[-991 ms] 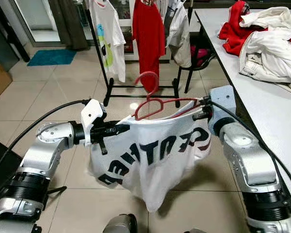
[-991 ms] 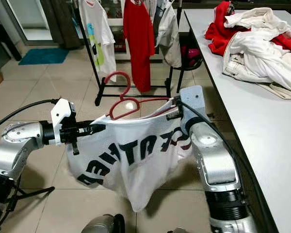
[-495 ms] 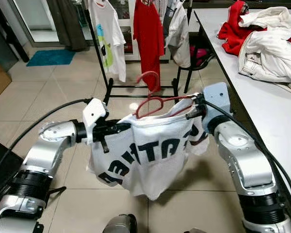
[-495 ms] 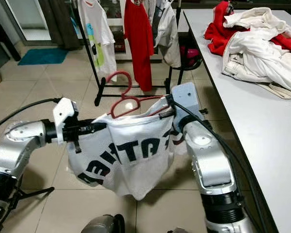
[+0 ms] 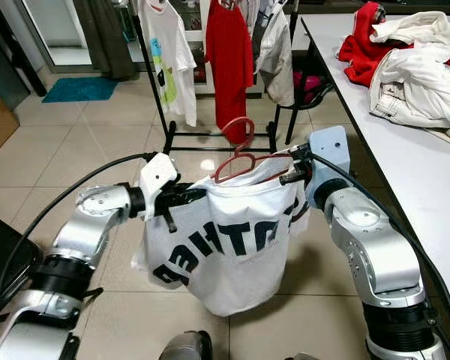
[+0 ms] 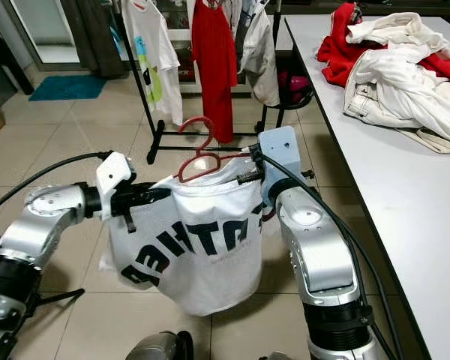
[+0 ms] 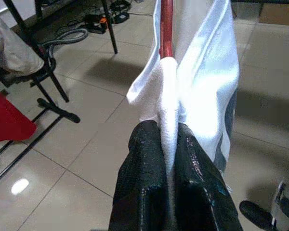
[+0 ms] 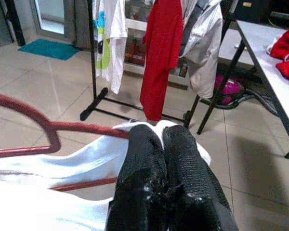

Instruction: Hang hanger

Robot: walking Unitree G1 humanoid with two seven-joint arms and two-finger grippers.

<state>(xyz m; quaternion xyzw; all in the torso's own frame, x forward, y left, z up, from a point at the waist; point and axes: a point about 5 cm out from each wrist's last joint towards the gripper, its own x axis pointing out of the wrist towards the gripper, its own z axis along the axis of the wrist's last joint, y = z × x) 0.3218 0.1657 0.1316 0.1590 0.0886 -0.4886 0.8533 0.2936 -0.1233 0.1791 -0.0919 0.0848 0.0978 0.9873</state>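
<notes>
Tiled floor (image 5: 97, 142) lies below. At each end of the red hanger (image 5: 240, 161), the white T-shirt (image 5: 225, 240) is pinched in closed fingers by the left gripper (image 5: 181, 196) and right gripper (image 5: 291, 171), probably so it is kept level for the clothes rack (image 5: 210, 112) ahead. Its rail is cut off.

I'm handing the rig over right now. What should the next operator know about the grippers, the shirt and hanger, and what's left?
Left gripper: shut on the white T-shirt at one shoulder.
Right gripper: shut on the T-shirt's other shoulder, at the red hanger.
The shirt hangs spread between both arms in front of the robot, the hanger in its neck, hook up.
The clothes rack with hung garments stands ahead across the tiled floor.
Done: shirt is on the hanger.
Left: approach the rack and hook the hanger on it.
</notes>
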